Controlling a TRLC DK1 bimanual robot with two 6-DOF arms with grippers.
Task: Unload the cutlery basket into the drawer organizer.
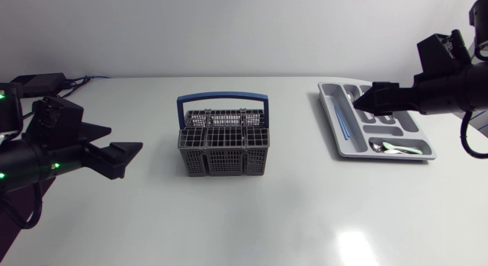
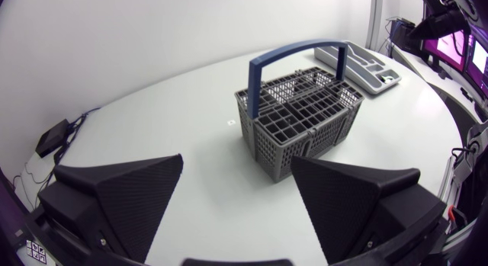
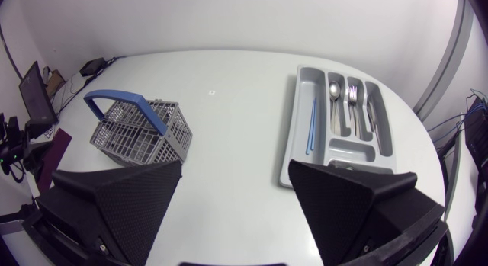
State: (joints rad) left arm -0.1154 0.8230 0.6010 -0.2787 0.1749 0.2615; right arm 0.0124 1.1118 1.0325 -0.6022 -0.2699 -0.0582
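Cutlery basket and drawer organizer on the table, with both grippers empty.
Head view: the basket (image 1: pixel 224 142) is set upright at mid-table with its blue handle (image 1: pixel 222 99) raised, so that it can be reached from either side; the organizer (image 1: pixel 335 129) is laid flat well apart from it, near the right gripper (image 1: pixel 364 98). The left gripper (image 1: pixel 114 144) is held spread wide, beside the basket and short of it. Left wrist view: the basket (image 2: pixel 305 117) is seen ahead of the wide, empty fingers (image 2: pixel 133 190); no cutlery is seen protruding. Right wrist view: the fingers (image 3: pixel 358 201) are spread wide short of the organizer (image 3: pixel 293 136), nothing between them. A spoon (image 3: pixel 334 91), forks (image 3: pixel 353 94) and two blue sticks (image 3: pixel 310 127) are sorted lengthwise by compartment, so unloading is judged nearly complete.
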